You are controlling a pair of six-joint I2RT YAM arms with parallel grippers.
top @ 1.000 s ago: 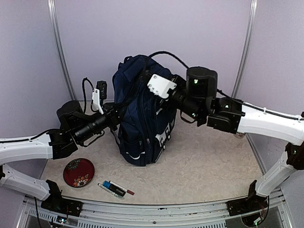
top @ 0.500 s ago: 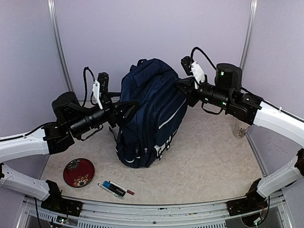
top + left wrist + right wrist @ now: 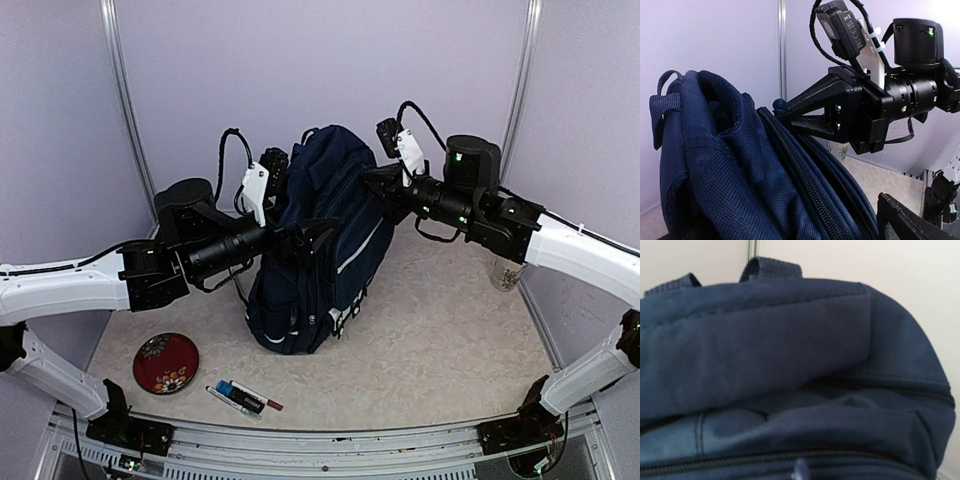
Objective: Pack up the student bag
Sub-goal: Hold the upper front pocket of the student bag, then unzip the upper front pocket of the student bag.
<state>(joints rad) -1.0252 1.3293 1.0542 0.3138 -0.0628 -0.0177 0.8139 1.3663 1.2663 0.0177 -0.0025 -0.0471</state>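
Observation:
The student bag, navy with thin white stripes, stands upright in the middle of the table. My left gripper is open against its left side near the top, with fabric and a zip line between its jaws and only one black finger showing. My right gripper is at the bag's upper right, shut on a small blue zipper pull. The right wrist view is filled by the bag's top and carry handle; its own fingers are hidden, and the pull shows at the bottom edge.
A red patterned dish lies at the front left, with markers beside it near the front rail. A speckled cup stands at the right wall behind my right arm. Purple walls close in the back and sides.
My left gripper has opened and moved up and right along the bag's side. The bag has been pulled over to the right, and my right gripper has stayed shut at its top.

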